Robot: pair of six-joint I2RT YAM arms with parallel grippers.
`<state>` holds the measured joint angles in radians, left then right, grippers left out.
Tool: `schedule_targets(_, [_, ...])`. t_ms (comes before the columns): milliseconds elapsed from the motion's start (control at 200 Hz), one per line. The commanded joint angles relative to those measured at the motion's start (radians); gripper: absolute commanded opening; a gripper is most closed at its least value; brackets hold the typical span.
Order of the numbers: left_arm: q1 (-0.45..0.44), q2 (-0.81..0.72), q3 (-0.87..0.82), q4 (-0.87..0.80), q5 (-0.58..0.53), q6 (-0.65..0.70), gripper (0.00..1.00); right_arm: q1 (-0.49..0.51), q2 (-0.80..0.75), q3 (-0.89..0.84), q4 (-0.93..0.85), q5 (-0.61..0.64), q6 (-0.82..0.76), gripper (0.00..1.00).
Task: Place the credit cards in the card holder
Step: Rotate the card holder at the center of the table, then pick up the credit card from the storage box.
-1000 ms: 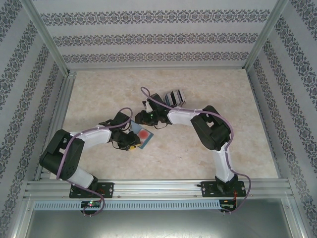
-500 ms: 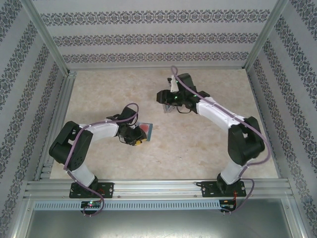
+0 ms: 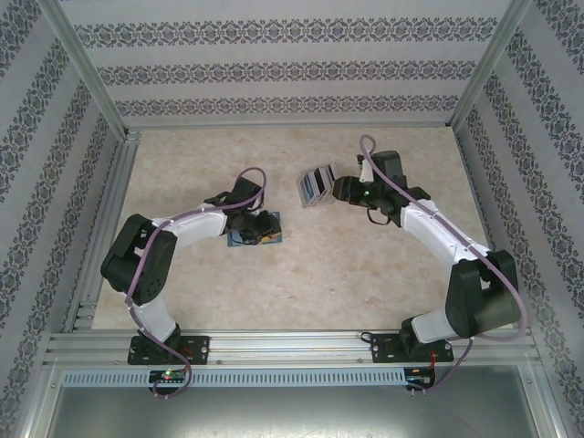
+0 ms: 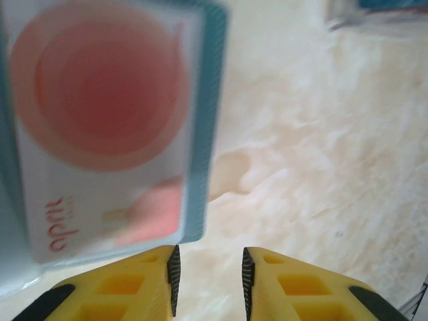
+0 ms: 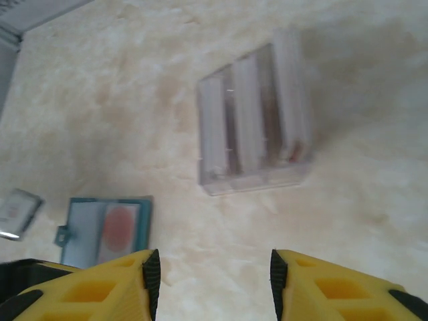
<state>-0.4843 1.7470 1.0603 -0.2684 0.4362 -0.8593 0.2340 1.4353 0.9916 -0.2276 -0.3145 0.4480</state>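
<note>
Right gripper (image 5: 214, 277): jaws apart, empty. In the wrist view the credit cards (image 5: 251, 120) stand on edge in a clear case (image 5: 254, 180) at 12 o'clock of the jaws, with their long axes running 12 to 6 (roughly in line with the approach). From above they lie just beside this gripper at 9 o'clock. The right arm is the nearer, stretched from its base toward 11 o'clock. Left gripper (image 4: 209, 277): jaws slightly apart, empty. The open card holder (image 4: 215, 67) lies at 10 o'clock, showing a red-circled card (image 4: 100, 100). The left arm is folded.
</note>
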Motion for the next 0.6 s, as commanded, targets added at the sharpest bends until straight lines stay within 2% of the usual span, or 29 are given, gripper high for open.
schedule_targets(0, [-0.01,0.002,0.045,-0.052,-0.038,0.041,0.34,-0.04,-0.027,-0.041,0.045,0.014,-0.018,0.5])
schedule_targets(250, [-0.009,0.03,0.129,-0.084,-0.067,0.049,0.35,-0.075,0.005,-0.047,0.059,-0.015,-0.038,0.51])
schedule_targets(595, [-0.007,0.194,0.379,-0.101,-0.079,0.075,0.37,-0.164,0.053,0.051,0.013,-0.087,-0.061,0.54])
